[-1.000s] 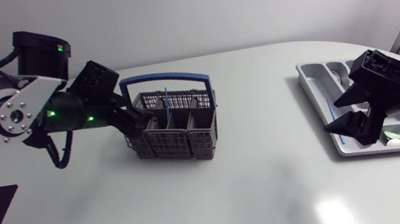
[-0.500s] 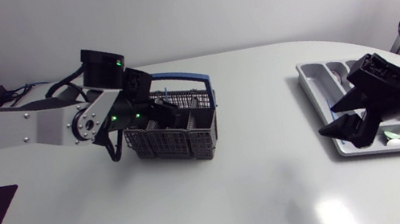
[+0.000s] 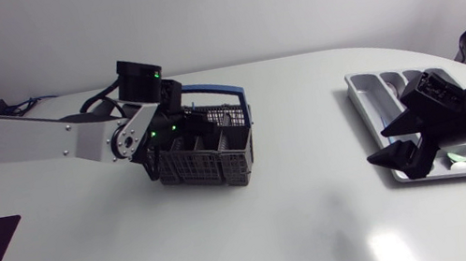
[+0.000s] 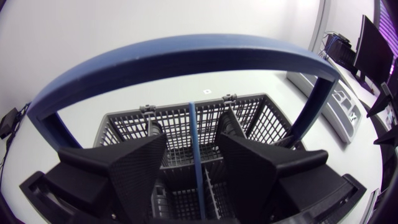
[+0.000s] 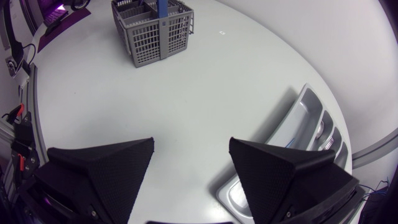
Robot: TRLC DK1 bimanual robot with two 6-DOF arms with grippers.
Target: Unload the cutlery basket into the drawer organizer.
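We are swinging our left arm in from nine o'clock, lowering the left gripper (image 4: 198, 171) into the cutlery basket (image 3: 207, 161), spread fingers straddling a thin blue utensil (image 4: 193, 134), our right gripper (image 3: 388, 145) drifting slightly toward nine o'clock from the drawer organizer (image 3: 361, 93).

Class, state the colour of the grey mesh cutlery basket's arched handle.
Blue arched handle; left wrist view shows it best.

White table (image 3: 259, 230): grey cutlery basket (image 3: 206, 165) w/ blue handle, left-centre; drawer organizer (image 3: 361, 100) far right, well apart.

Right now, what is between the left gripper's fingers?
A slim blue upright piece standing in the cutlery basket, touching neither finger; the left wrist view shows it.
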